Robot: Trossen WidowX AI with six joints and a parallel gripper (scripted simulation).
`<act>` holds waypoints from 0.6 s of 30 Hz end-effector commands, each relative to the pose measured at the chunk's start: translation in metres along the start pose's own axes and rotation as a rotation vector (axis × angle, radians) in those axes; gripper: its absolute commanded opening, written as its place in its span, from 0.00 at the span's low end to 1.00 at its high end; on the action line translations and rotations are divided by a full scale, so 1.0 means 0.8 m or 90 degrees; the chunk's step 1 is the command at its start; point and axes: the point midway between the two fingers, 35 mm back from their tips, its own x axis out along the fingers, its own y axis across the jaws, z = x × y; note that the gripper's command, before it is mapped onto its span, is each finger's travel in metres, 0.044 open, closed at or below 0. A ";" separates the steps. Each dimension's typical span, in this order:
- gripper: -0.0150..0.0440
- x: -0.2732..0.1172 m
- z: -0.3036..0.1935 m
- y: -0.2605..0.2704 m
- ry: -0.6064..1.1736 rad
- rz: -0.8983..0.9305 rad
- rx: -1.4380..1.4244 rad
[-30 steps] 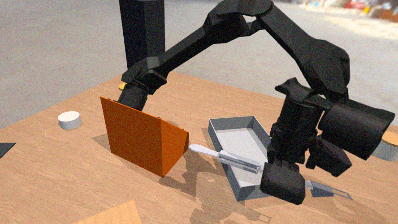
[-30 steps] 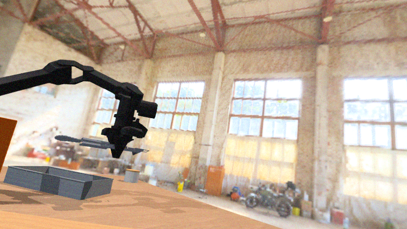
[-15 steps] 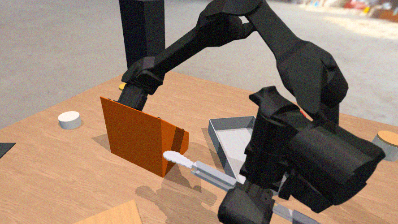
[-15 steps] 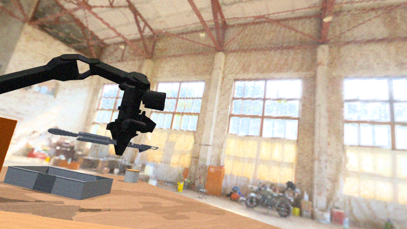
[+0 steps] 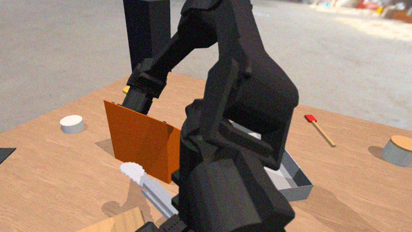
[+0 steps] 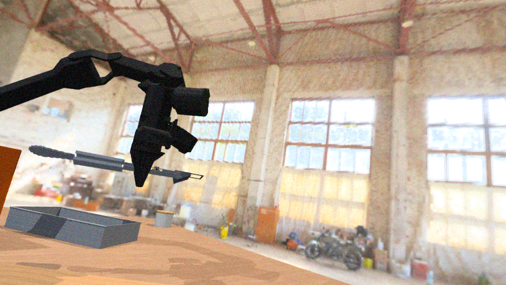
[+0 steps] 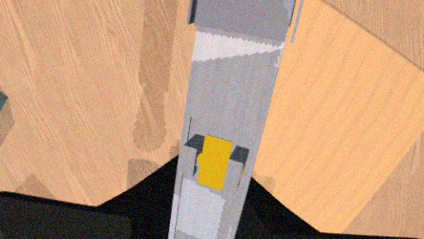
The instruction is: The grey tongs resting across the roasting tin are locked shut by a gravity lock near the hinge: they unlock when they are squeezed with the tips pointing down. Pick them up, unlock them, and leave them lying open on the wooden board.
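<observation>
My gripper is shut on the grey tongs and holds them level, well above the table. In the top view the tongs stick out from under the arm, their scalloped tip at the left, arms closed together. In the wrist view the tongs run up the frame, with the yellow lock piece near the hinge. The wooden board lies below and to the right of the tongs; its corner also shows in the top view. The grey roasting tin sits on the table, partly hidden by the arm.
An orange folded panel stands upright left of the tin. A white puck, a red-headed spatula, a cork-topped grey can and a dark mat corner lie around the table. A dark post stands behind.
</observation>
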 end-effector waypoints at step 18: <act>0.00 0.014 -0.112 -0.173 0.010 0.006 0.194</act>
